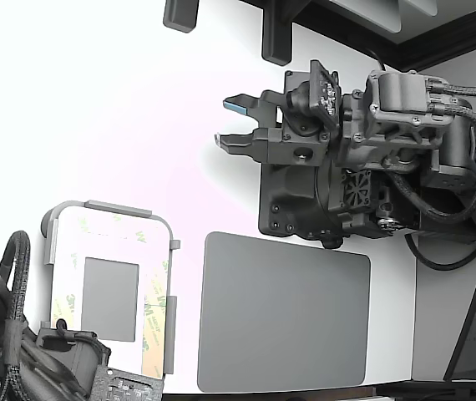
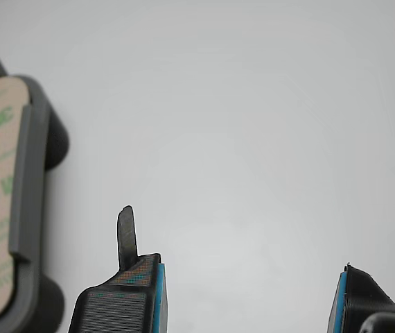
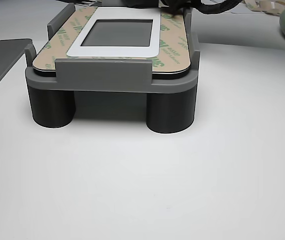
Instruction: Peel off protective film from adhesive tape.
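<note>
Protective film (image 1: 156, 322) on plate — well apart from end effector (image 1: 235, 123) | open

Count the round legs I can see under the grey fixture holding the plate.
2 in the other view: one leg under the fixture's near corner on that view's left, one leg on its right. Any rear legs are hidden.

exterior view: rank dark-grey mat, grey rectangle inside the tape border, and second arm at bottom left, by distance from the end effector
1. Large dark-grey rectangular mat, below the open end effector.
2. Plain grey rectangle within the logo-printed protective film, lower left.
3. Black second arm, bottom-left corner.
</note>
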Controlling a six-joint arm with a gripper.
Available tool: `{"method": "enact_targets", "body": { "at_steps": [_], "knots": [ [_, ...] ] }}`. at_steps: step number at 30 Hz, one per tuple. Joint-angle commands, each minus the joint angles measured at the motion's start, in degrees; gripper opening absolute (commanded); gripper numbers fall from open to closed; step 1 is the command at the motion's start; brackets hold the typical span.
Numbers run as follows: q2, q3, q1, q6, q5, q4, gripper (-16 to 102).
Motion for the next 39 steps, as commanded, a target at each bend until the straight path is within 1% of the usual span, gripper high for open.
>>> {"method": "enact_targets", "body": {
  "at_steps": [1, 6, 8, 11, 15, 17, 21, 25, 26, 31, 33, 37, 39],
  "knots": [
    [1.14, 0.79, -0.88, -88.86, -11.43, 0.97, -12],
    [1.23, 0.79, -0.88, -90.44, -10.37, 1.23, -12],
    [1.23, 0.79, -0.88, -89.82, -8.88, 1.23, -12],
    [1.23, 0.79, -0.88, -88.59, -8.00, -0.26, -12],
    [-0.18, 0.79, -0.88, -87.98, -8.44, -3.96, -12],
    [-2.11, 0.79, -0.88, -87.80, -9.67, -6.06, -12],
    [-10.02, 0.79, -0.79, -93.69, -14.77, -13.36, -12],
    [-18.19, -0.09, 1.93, -99.67, -13.97, -24.26, -12],
    [-20.39, -1.05, 2.64, -102.48, -13.80, -25.14, -12],
    [-31.20, -9.14, 11.95, -104.85, -5.36, -23.20, -12],
    [-35.33, -12.66, 14.94, -103.18, -4.22, -23.29, -12],
    [-43.59, -21.27, 20.65, -101.95, -1.49, -19.16, -11],
    [-45.97, -23.47, 23.64, -101.43, 0.18, -18.90, -11]
  ]
}}
